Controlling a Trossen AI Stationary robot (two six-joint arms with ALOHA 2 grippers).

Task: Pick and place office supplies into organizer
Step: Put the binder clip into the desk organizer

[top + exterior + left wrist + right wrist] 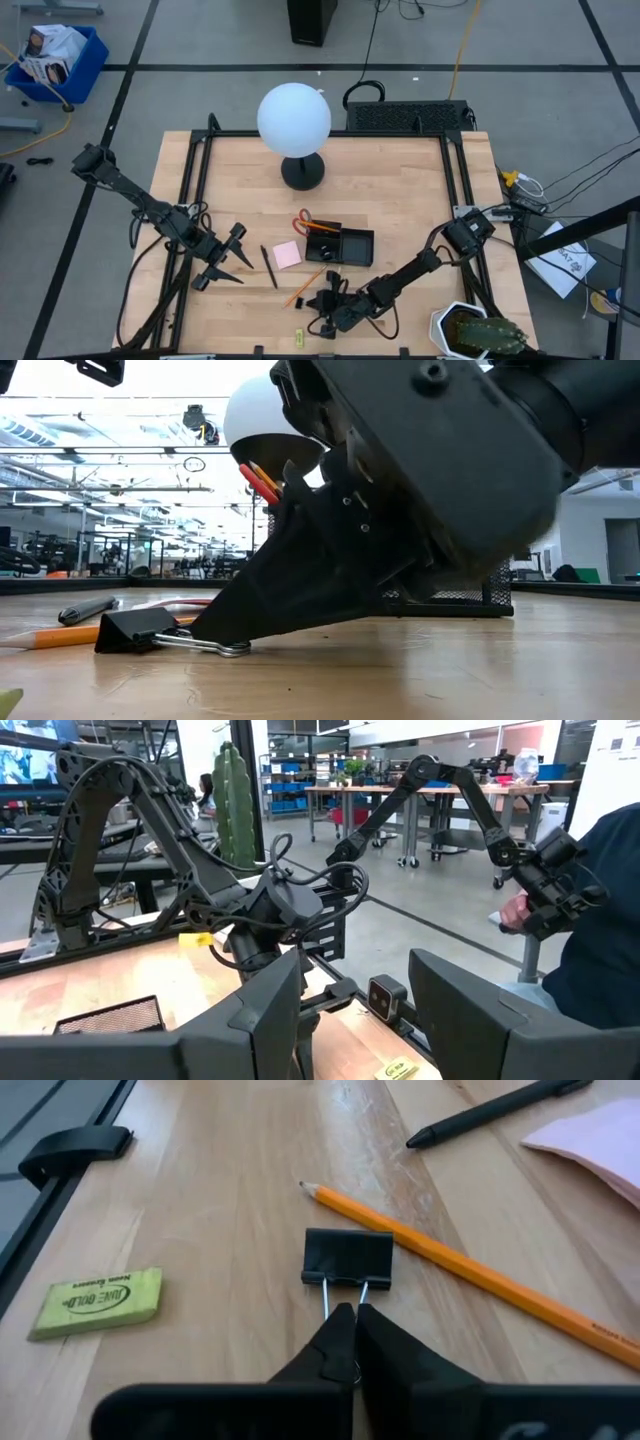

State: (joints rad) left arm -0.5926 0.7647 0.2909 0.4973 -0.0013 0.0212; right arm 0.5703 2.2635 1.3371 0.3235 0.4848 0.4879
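Light wooden table top (400, 200) with black frame rails carries everything; white globe lamp on a round black base (295, 125) stands at the far middle, not a task thing. Low black rectangular mesh organizer tray (345, 243) sits near table centre, red-handled scissors (303, 222) already upright in it with orange pencils. Just beside the tray, pink square sticky-note pad (288, 254), then black pen (269, 266) and thin orange pencil (470, 1270) lying flat on the wood. Small yellow-green eraser (96, 1302) lies apart near the front edge. Small black metal binder clip (347, 1258) lies flat by the pencil tip, wire handles pointing at the right gripper (350, 1342), whose fingers are pinched together on those wire loops. Clip looks light, rigid, springy steel; thin round wires likely slippery, could swivel or slip out when lifted, so the handle loops close to the body seem the sensible hold. Left gripper (222, 257) hovers over the table's left part, fingers partly apart, holding nothing. Wood surface is smooth, lightly scuffed. Room beyond is a workshop: shelving, benches, other robot arms, a person's dark sleeve at the edge of the left wrist view.
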